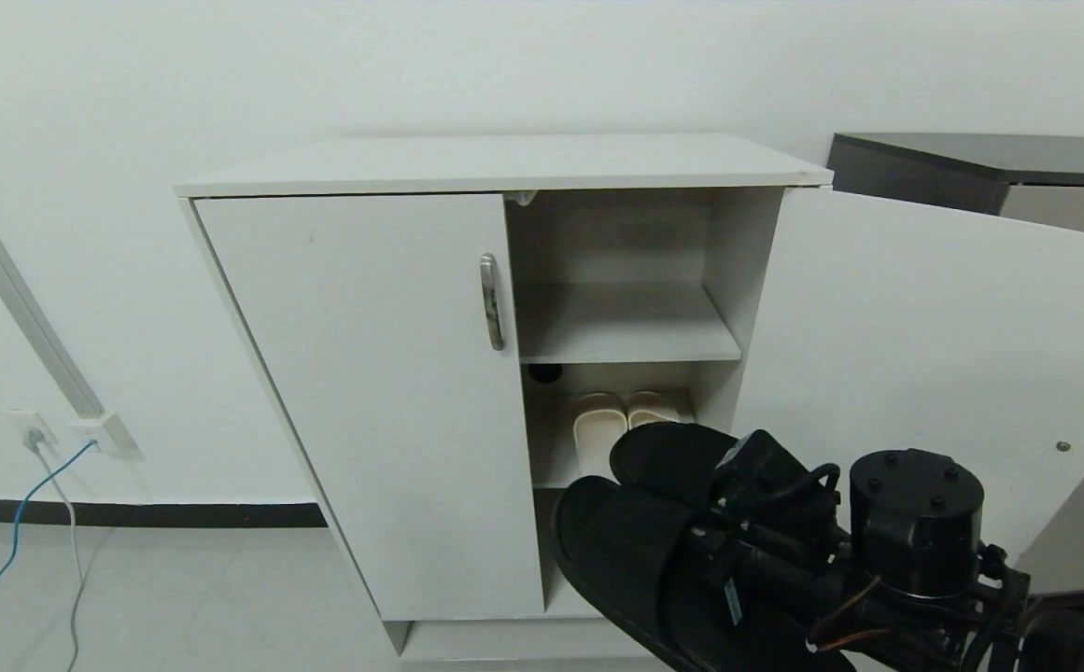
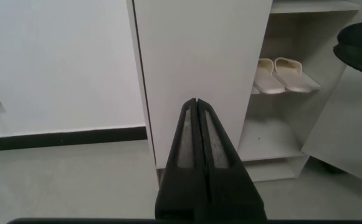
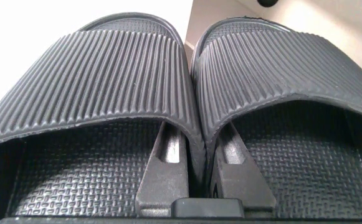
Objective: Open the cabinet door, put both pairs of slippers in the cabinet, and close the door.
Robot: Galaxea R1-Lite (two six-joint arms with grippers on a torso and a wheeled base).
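Observation:
The white cabinet (image 1: 504, 163) has its left door (image 1: 373, 392) closed and its right door (image 1: 924, 345) swung wide open. A beige pair of slippers (image 1: 621, 425) lies side by side on the middle shelf, also seen in the left wrist view (image 2: 283, 74). My right gripper (image 1: 705, 551) is shut on a black pair of slippers (image 1: 635, 541), held just in front of the cabinet's lower opening. Its fingers (image 3: 165, 168) pinch the two inner walls of the black slippers (image 3: 124, 68) together. My left gripper (image 2: 197, 109) is shut and holds nothing, facing the closed left door (image 2: 199, 56).
A metal handle (image 1: 491, 301) sits on the left door's inner edge. The upper shelf (image 1: 626, 327) is bare. A wall socket with a blue cable (image 1: 33, 431) is at the left. Dark furniture (image 1: 971, 168) stands behind the open door. Bare floor (image 1: 177, 597) lies left of the cabinet.

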